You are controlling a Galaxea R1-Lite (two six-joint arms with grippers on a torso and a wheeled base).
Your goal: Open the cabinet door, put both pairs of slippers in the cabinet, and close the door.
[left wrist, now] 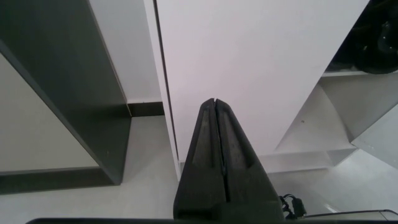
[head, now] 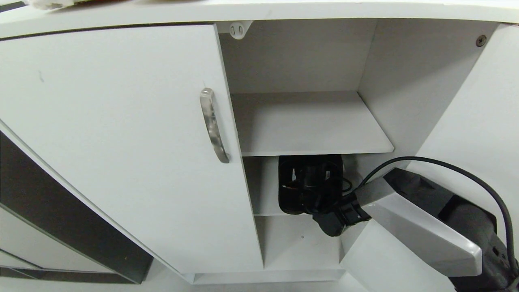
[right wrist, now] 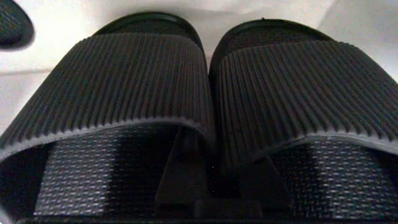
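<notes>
The right gripper (right wrist: 217, 158) is inside the white panel cabinet (head: 405, 81), in the compartment directly below the shelf (head: 308, 125). Its fingers are clamped on the adjoining inner edges of a pair of black ribbed rubber slippers (head: 310, 182), held side by side. The left gripper (left wrist: 214, 107) has its fingers pressed together, holds nothing, and hangs low before the closed white left door (head: 113, 142).

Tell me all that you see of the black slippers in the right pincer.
The slippers are a black pair, side by side and touching, seemingly rubber. Each has a wide ribbed strap over a textured footbed. They are under the shelf of the cabinet, in its lower compartment. The right pincer grips their adjoining inner edges.
</notes>
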